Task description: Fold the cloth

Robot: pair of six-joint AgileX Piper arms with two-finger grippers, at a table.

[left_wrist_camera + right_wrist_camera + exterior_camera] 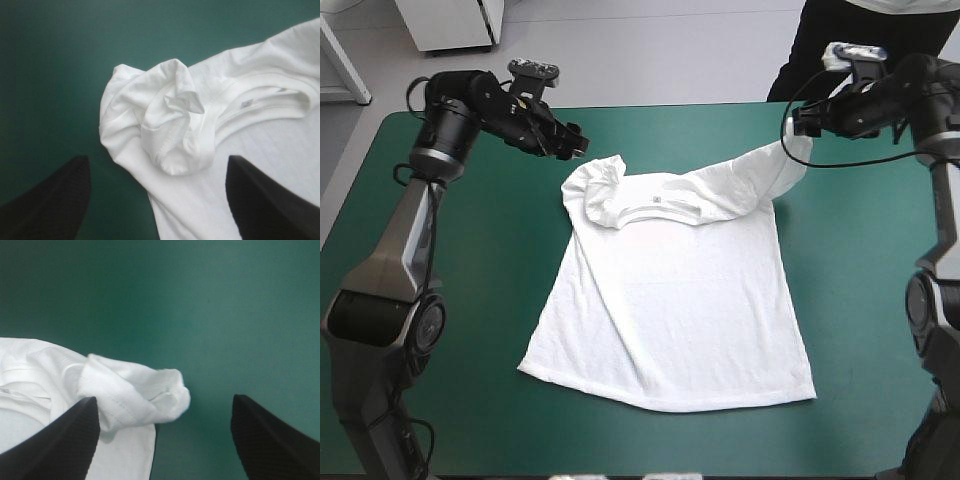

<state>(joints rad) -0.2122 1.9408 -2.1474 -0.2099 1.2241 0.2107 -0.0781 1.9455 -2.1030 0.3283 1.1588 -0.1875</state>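
Teal-green desk carried the T-shirt spread flat at its middle, sleeves bunched, with left gripper wide open and right gripper part open near them; soft, limp fabric probably suited pinching at the sleeves.

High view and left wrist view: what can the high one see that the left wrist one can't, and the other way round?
Only the high view shows the whole T-shirt spread on the teal-green cover, its bottom hem, the other sleeve and the right gripper beside it. Only the left wrist view shows the stitched cuff close up, ahead of the left gripper, whose fingers stand open. Both show the crumpled sleeve, the collar and the teal-green cover.
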